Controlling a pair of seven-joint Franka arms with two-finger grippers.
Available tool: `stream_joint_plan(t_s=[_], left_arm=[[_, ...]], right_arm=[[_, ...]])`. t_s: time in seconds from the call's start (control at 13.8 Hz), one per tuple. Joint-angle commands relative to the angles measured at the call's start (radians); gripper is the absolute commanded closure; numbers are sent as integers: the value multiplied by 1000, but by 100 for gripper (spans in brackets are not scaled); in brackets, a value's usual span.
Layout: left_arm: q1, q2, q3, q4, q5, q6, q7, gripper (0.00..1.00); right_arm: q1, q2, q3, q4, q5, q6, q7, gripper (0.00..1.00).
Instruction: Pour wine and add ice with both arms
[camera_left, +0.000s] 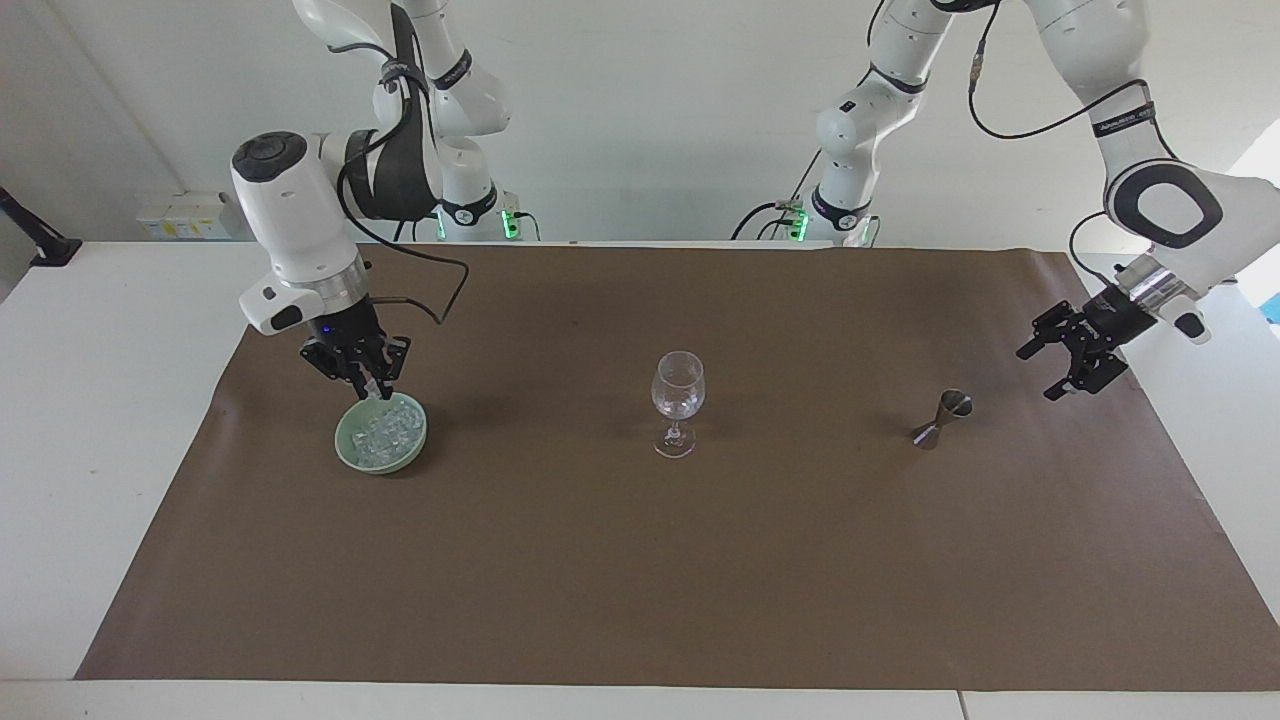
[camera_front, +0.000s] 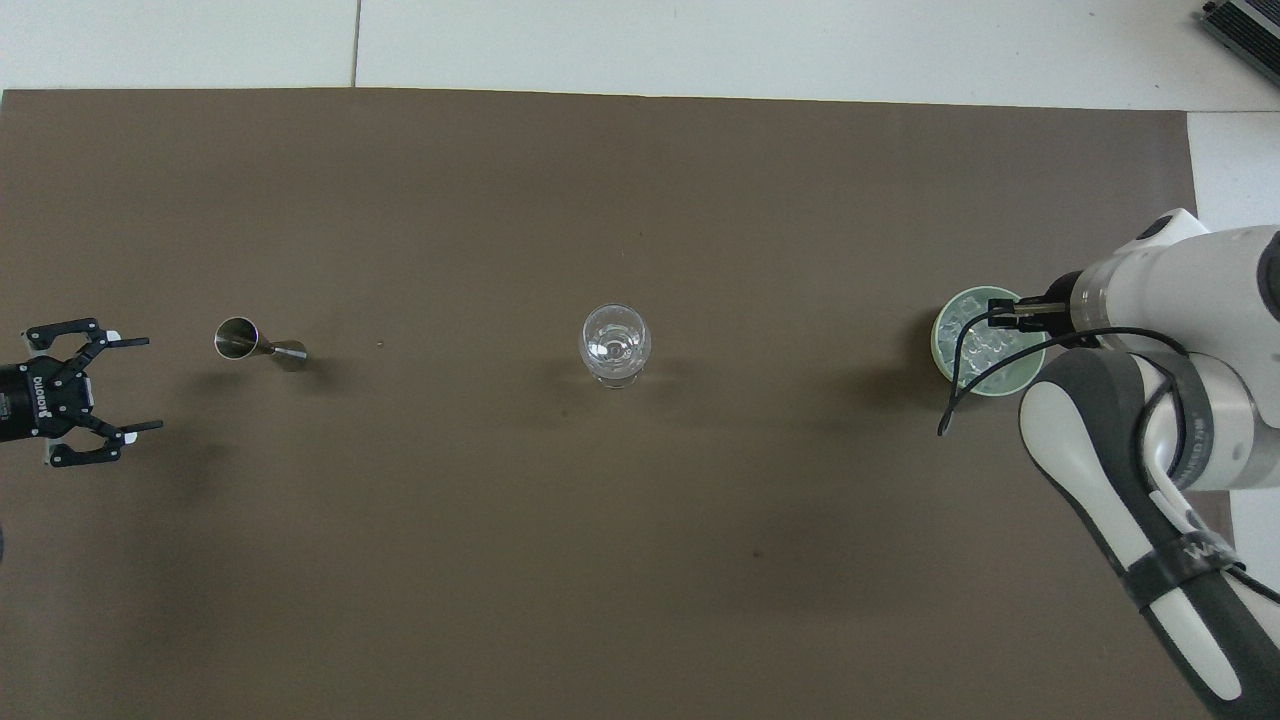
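Facing view: right hand (camera_left: 372, 385) pinches an ice chunk (camera_left: 374, 391) just above the bowl (camera_left: 345, 447); the glass (camera_left: 678, 384) awaits it

Overhead view: left hand (camera_front: 120, 384) open, backing away; jigger (camera_front: 258, 343) set down, pouring seemingly done

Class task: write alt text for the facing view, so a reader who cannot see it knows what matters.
The right tool hangs just above a green bowl of ice, a clear chunk between its fingers. An upright wine glass stands mid-mat; the left tool, open, draws back over the mat's edge near a metal jigger.
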Motion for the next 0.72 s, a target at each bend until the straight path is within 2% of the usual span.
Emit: stream_joint_plan(t_s=[0.0, 0.22, 0.43, 0.65], left_arm=[[-9, -12, 5, 74, 93, -53, 12, 0], [-11, -21, 5, 156, 183, -134, 102, 0], [-12, -53, 5, 195, 210, -190, 137, 0], [-14, -79, 2, 262, 258, -285, 215, 0]], right_arm=[[-3, -32, 42, 42, 19, -47, 67, 100], [-3, -27, 97, 60, 21, -29, 190, 100], [-2, -27, 161, 56, 114, 30, 333, 100], [72, -21, 177, 53, 137, 92, 486, 100]])
